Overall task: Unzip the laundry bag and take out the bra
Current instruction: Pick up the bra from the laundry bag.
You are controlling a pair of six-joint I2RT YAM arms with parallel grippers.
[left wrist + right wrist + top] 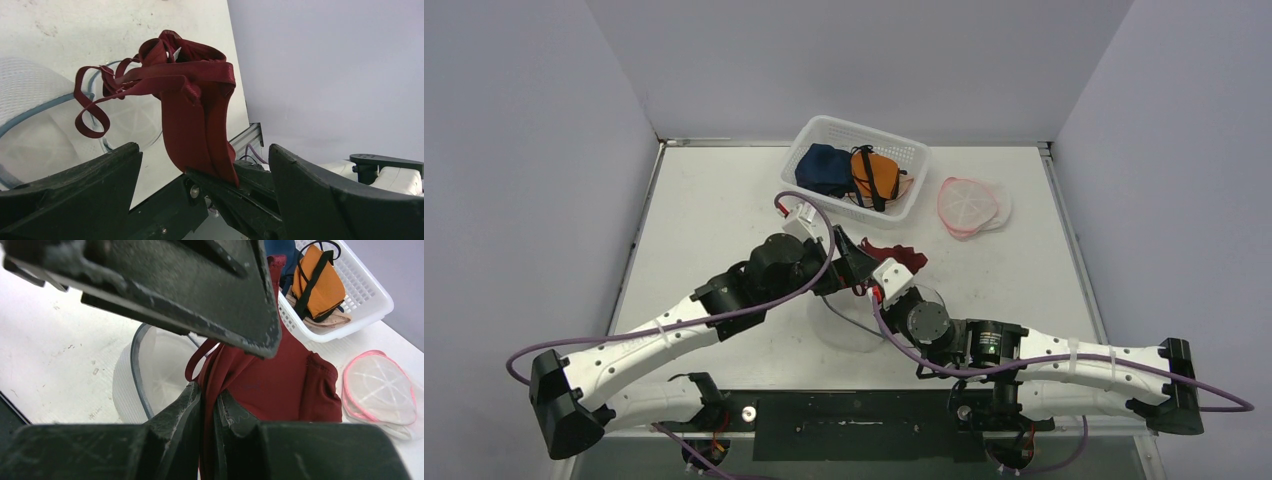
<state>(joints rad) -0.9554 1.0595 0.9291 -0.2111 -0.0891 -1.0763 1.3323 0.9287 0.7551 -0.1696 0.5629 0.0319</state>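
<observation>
Where grey walls close it in on the left, right and far sides, the white table (714, 210) has its widest bare stretch across the left half. A narrower bare strip runs down the right edge.

- Left arm (654, 335): reaches from the near-left corner to the middle of the table.
- Right arm (1064, 360): lies low along the near edge, with its wrist turned in to meet the left arm.
- Basket (911, 150): white plastic lattice at far centre, near the back wall. It holds a blue item (824, 168) and an orange item (876, 175) with black straps.
- Laundry bag (849, 330): white mesh with a grey-blue rim. It lies on the table under both wrists with its mouth gaping.
- Pink-rimmed pouch (969, 203): flat on the table just right of the basket, apart from it.
- Bra (195, 100): dark red, lifted off the table beside the bag's mouth, with its straps looping out over the rim. Whether a strap touches the bag cannot be told.
- Left gripper (204, 150): fingers spread wide on either side of the hanging bra, gripping nothing.
- Right gripper (209, 395): fingers pressed almost together, pinching a fold of the bra's lower edge.
</observation>
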